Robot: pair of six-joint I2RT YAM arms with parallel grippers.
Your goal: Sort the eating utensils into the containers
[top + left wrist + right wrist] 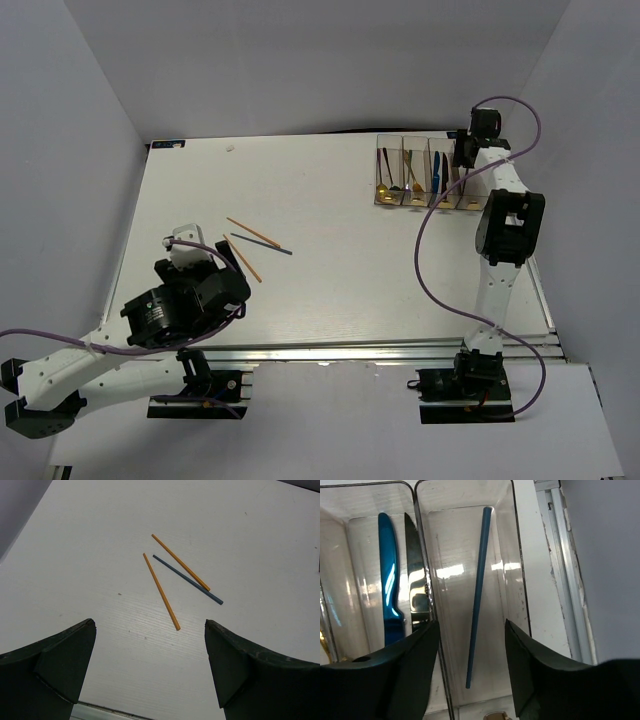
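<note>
Fingers first: the left fingers (55, 670) are spread wide and empty, hung high over the desk (330, 290) and aimed at the loose sticks, so the next pick looks to be lined up. The right fingers (555, 680) are parted over the containers (403, 145) at the desk's far right, with nothing gripped; the gap is set along the end bin (450, 545), presumably so a long thin piece can be dropped in flat. Like is being kept with like, it seems; knives (387, 570) are kept in the neighbouring bin; one blue chopstick (478, 590) is laid along the end bin. Two orange chopsticks (161, 591) and a loose blue chopstick (187, 580) are left on the desk, well apart from the containers, yet to be sorted.
</note>
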